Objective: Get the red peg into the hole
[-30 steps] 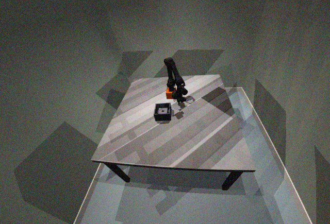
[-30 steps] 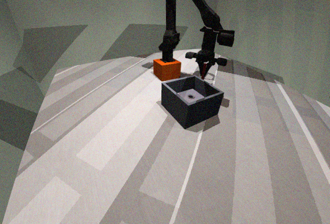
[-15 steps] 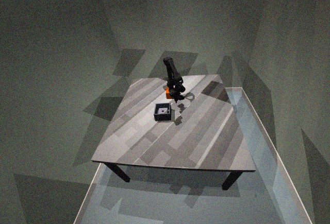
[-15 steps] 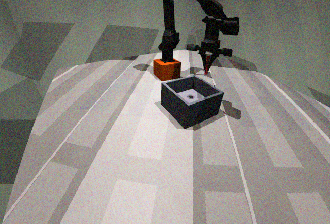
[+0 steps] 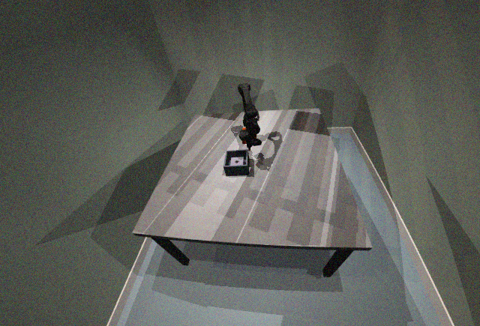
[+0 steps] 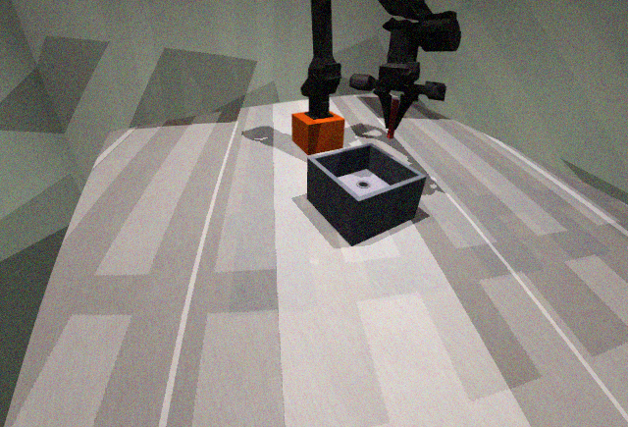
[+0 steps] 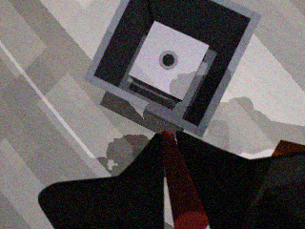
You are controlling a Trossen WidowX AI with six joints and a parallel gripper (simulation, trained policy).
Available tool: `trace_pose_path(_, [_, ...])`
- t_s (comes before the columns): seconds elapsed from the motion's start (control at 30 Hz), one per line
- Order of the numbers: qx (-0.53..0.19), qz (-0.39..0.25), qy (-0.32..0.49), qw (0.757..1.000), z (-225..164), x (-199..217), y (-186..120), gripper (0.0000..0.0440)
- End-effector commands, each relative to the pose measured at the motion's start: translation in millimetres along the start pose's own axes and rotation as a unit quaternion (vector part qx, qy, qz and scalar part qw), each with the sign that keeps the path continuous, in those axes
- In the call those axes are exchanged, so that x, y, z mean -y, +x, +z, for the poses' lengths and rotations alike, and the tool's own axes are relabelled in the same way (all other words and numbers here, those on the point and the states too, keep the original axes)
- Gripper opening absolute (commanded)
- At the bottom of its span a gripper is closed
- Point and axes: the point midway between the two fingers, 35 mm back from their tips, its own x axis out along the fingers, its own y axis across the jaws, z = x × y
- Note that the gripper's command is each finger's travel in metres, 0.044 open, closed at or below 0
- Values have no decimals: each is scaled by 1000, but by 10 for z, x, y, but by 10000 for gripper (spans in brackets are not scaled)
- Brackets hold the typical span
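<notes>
My gripper (image 6: 392, 128) (image 7: 168, 136) is shut on the red peg (image 6: 393, 110) (image 7: 180, 183), which stands nearly upright between the fingers, its lower tip just below them. In the exterior view they are up off the table, behind the open box. The dark box (image 5: 236, 170) (image 6: 332, 206) (image 7: 230, 72) stands on the table with its top open. At its bottom lies the pale plate (image 5: 232, 159) (image 6: 353, 179) (image 7: 148, 52) with a round dark hole (image 6: 363, 185) (image 7: 168, 59). In the wrist view the peg's tip shows just outside the box's near wall. In the top view the peg is too small to tell.
The orange block (image 6: 324, 135) (image 7: 288, 148) at the arm's base stands behind the box, left of the gripper in the exterior view. The box walls rise around the plate. The wooden table (image 5: 217, 213) (image 6: 243, 361) carries patchy shadows.
</notes>
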Motion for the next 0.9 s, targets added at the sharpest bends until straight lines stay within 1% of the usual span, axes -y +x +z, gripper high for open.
trace_pose_path(0.0, [0,-2,9,1000,173,6,25,0])
trace_pose_path(0.53, [-4,-5,59,998,721,105,310,1])
trace_pose_path(0.87, [-23,-9,78,997,879,155,558,5])
